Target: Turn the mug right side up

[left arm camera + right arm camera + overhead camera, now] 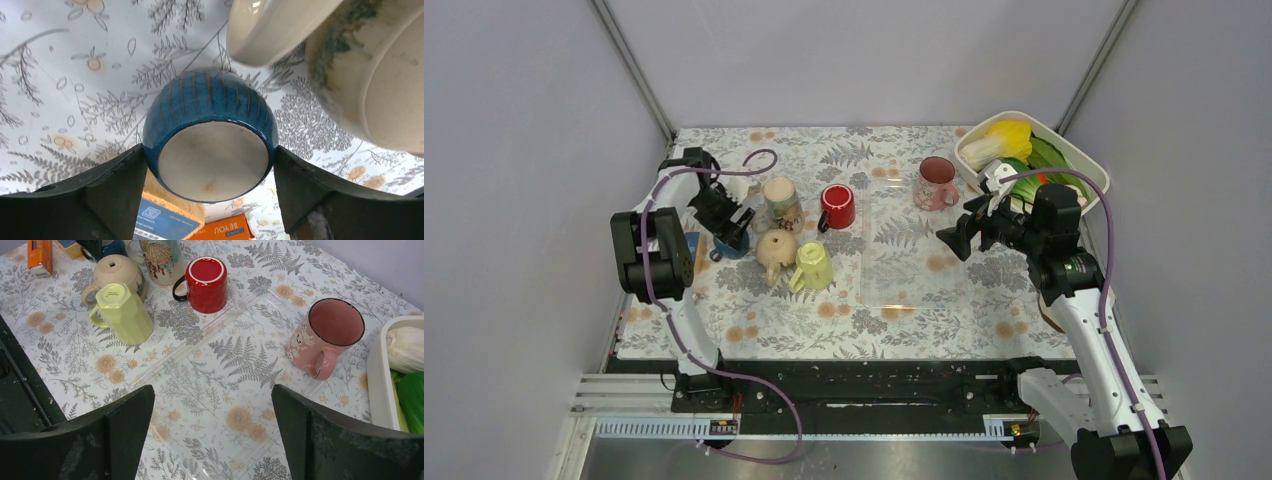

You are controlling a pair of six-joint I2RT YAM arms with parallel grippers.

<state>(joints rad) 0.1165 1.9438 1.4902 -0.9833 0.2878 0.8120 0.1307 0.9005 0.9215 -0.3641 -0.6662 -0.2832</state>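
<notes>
Blue mug [210, 135] sits at the left side of the tabletop [75, 75], unglazed base toward the wrist camera, mouth hidden, so not yet righted. Left hand [209, 150] clenched on it, one finger against each side of the rounded wall. Cream cup [270, 30] and patterned cup [370, 75] just beside; orange box [225, 230] near. Right hand [212, 435] released, empty, well apart. Risks, as judged: the glazed, curved wall may slip from the grip as the mug rotates, and the swing may knock the crowded neighbours.
</notes>
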